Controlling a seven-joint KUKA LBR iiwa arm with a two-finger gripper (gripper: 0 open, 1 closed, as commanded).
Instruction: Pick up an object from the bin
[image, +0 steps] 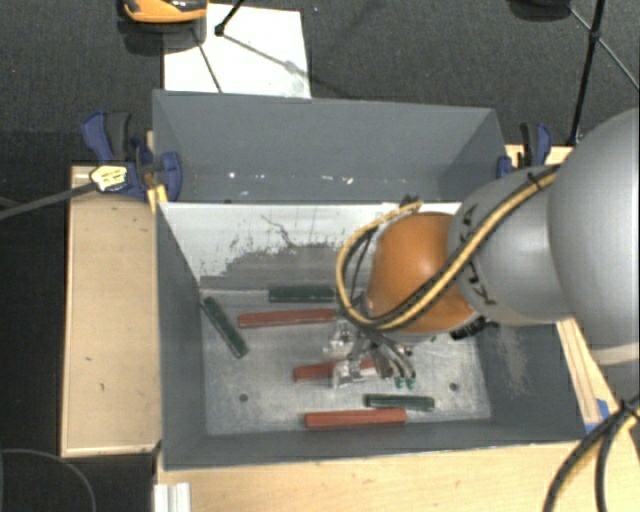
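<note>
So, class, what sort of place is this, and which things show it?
Most likely a robotics lab's test bench. A grey metal bin holds loose red-brown sticks and dark green sticks, and a large robot arm has its gripper down among them.

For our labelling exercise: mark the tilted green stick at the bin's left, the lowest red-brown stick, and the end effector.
tilted green stick (224, 327), camera view, middle of its length.
lowest red-brown stick (356, 419), camera view, middle of its length.
end effector (368, 365), camera view, its metal tip.
</note>
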